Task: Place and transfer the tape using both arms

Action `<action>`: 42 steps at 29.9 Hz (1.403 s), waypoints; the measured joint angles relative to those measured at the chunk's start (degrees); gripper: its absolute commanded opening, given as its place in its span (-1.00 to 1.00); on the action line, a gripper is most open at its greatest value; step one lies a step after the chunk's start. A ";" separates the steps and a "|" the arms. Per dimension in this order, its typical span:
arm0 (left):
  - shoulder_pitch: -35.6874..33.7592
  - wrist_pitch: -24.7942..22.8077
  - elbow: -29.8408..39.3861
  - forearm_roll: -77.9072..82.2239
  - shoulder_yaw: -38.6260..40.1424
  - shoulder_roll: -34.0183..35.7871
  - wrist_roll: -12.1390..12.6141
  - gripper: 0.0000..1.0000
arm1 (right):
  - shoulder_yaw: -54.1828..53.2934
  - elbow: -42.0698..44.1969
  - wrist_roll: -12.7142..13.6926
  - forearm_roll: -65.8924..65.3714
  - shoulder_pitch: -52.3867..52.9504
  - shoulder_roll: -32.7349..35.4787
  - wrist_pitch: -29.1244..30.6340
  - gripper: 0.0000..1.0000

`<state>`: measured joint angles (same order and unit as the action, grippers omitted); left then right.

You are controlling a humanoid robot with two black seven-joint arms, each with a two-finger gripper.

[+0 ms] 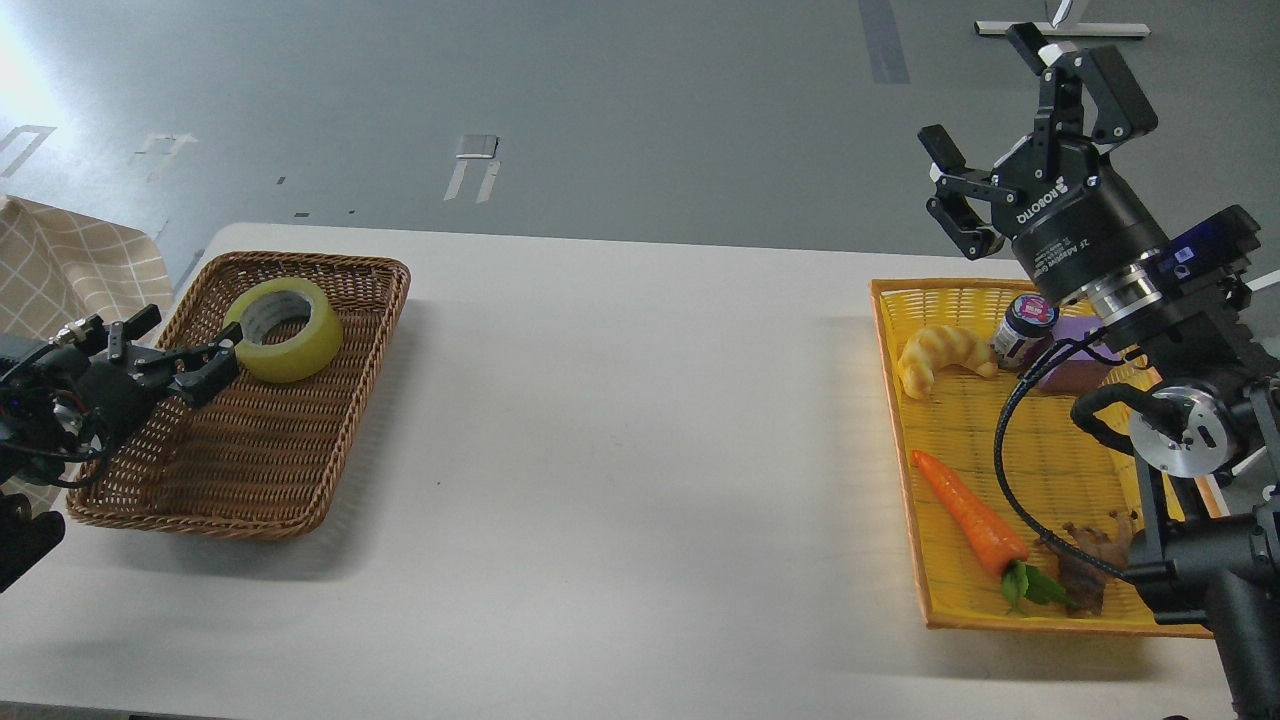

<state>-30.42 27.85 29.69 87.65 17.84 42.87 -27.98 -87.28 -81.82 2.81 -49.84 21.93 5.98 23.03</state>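
Observation:
The tape (285, 329), a yellow roll with a grey-white core, lies flat in the far part of the brown wicker basket (240, 470) at the table's left. My left gripper (185, 350) is open just left of the roll, its fingers (205, 372) apart from it, holding nothing. My right gripper (1015, 120) is open and empty, raised high above the far end of the yellow tray (925, 560) at the right.
The yellow tray holds a croissant toy (940, 358), a small jar (1022, 325), a purple block (1072, 368), a carrot (970, 515) and a brown figure (1085, 565). A checked cloth (70, 265) lies at the far left. The white table (620, 450) spans between basket and tray.

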 measured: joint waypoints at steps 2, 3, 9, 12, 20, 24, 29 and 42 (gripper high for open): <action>-0.48 0.00 0.15 -0.93 0.00 0.01 -0.01 0.94 | 0.00 0.00 0.00 0.00 -0.09 0.00 0.00 1.00; -0.86 0.00 0.19 -1.38 0.00 0.01 -0.01 0.94 | 0.00 0.00 0.00 0.00 -0.12 -0.01 0.00 1.00; -4.91 -0.64 0.65 -8.75 0.11 -0.40 -0.01 0.94 | -0.01 0.00 0.00 0.00 -0.31 -0.01 0.00 1.00; -7.54 -1.62 0.74 -11.13 0.37 -1.20 0.01 0.95 | 0.00 0.00 0.00 0.00 -0.45 -0.01 0.00 1.00; -17.79 -20.83 1.01 -30.18 0.54 -9.08 -0.02 0.95 | -0.03 -0.01 0.00 0.00 -0.60 0.00 -0.01 1.00; -22.85 -30.95 1.62 -44.04 0.64 -11.60 -0.01 0.95 | 0.00 -0.08 0.00 0.00 -0.65 0.00 -0.02 1.00; -27.60 -40.65 4.46 -55.92 0.91 -13.81 -0.02 0.96 | -0.01 -0.10 0.00 0.00 -0.61 0.00 -0.01 1.00; -28.70 -43.42 13.69 -61.57 9.23 -20.18 -0.02 0.96 | 0.51 -0.01 0.31 -0.16 0.95 -0.04 -0.01 1.00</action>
<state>-59.11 -15.57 43.38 26.08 27.07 22.70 -28.00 -86.77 -81.83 3.12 -49.99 22.88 5.94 23.02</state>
